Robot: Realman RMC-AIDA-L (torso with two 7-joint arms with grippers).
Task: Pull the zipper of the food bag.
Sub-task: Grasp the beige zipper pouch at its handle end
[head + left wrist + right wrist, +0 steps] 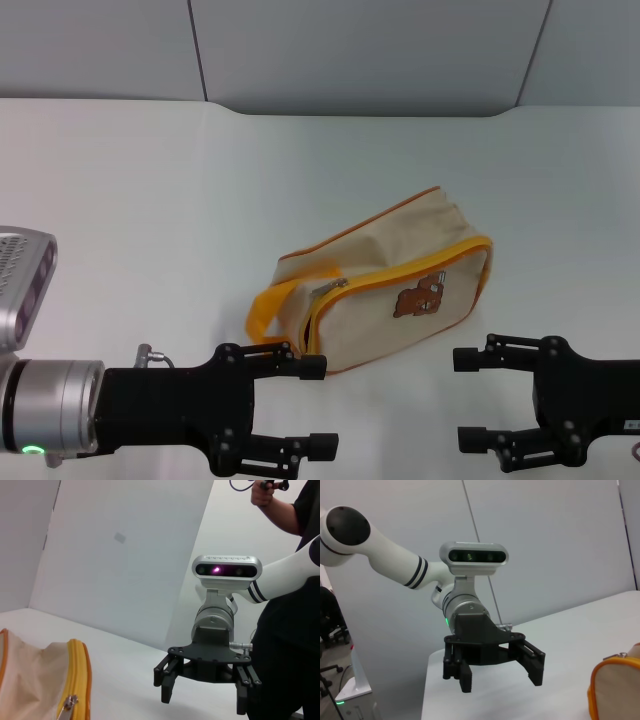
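Note:
The beige food bag (390, 290) lies on its side in the middle of the white table, bear picture facing me. Its yellow zipper (400, 275) curves along the front edge, and the small silvery pull tab (333, 287) sits at the bag's left end, beside the yellow strap handle (265, 310). My left gripper (320, 405) is open and empty, in front of the bag's left end and clear of it. My right gripper (465, 398) is open and empty, in front of the right end. The left wrist view shows a bag corner (30, 680) and the right gripper (202, 692).
The white table (120, 200) reaches back to a grey wall. The right wrist view shows the left gripper (495, 672) and a bag corner (615, 685). A person in dark clothes (295, 630) stands behind the right arm in the left wrist view.

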